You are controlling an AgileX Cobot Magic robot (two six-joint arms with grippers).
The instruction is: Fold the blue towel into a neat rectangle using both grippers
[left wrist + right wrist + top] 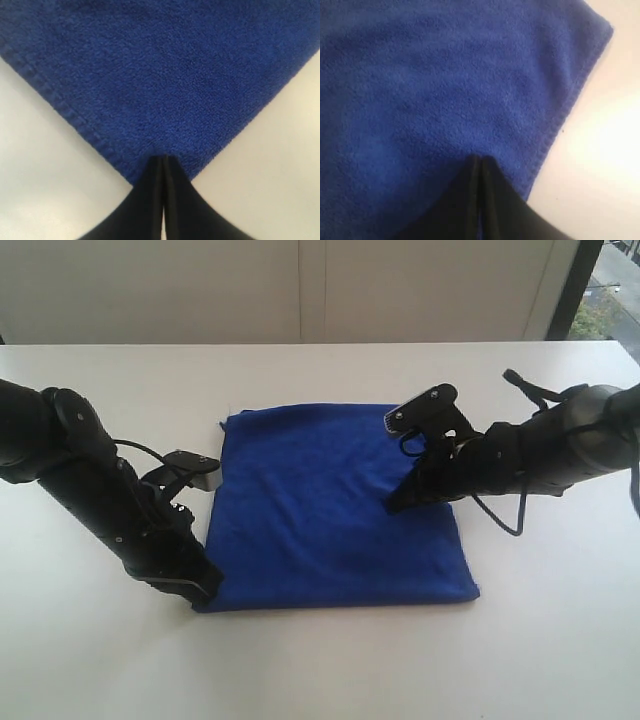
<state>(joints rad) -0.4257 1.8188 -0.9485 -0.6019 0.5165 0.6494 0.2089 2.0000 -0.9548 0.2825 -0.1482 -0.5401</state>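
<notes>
The blue towel (330,510) lies flat on the white table (320,670) as a folded, roughly square patch. My left gripper (207,592) is shut, its tips closed on the towel's near left corner; the left wrist view shows the closed black fingers (164,159) meeting on that corner of the cloth (160,75). My right gripper (392,508) is also shut, its point pressed down on the towel a little in from the right edge. In the right wrist view its tips (479,159) sit on the cloth (445,75) near the hemmed edge. The towel's near left corner is pinched between the left pair of fingers.
Bare white table surrounds the towel on all sides. A pale wall (300,290) runs along the table's far edge, with a window strip (610,290) at the far right. Loose black cables (500,520) hang off the right arm.
</notes>
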